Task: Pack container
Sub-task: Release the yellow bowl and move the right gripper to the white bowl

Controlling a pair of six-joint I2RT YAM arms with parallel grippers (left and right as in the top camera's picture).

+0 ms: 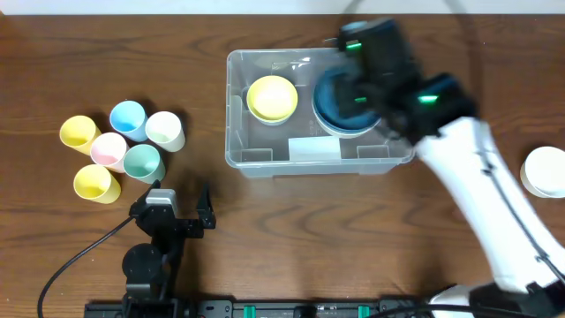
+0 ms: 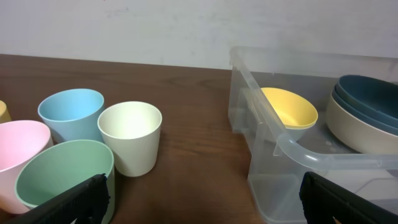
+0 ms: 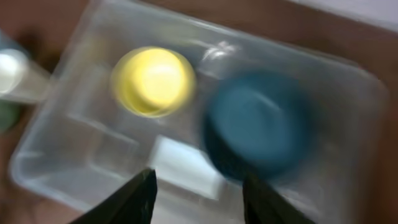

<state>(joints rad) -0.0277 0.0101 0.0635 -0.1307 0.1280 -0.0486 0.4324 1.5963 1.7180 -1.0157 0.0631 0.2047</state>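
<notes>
Clear container [image 1: 256,161] at middle of bench [image 1: 88,53], bowls [image 1: 272,98] inside. Seems light, stiff, slick-walled; take by the rim. Right claw [image 3: 199,196] above it, half-spread, empty. Left claw [image 2: 211,202] wide, empty, near the cups [image 1: 124,146].

container [image 1: 231,115]: clear | label [image 1: 313,150]: white | small bowl [image 1: 272,98]: yellow | large bowl [image 1: 328,108]: dark blue | table [image 1: 309,230]: brown woodgrain
</notes>
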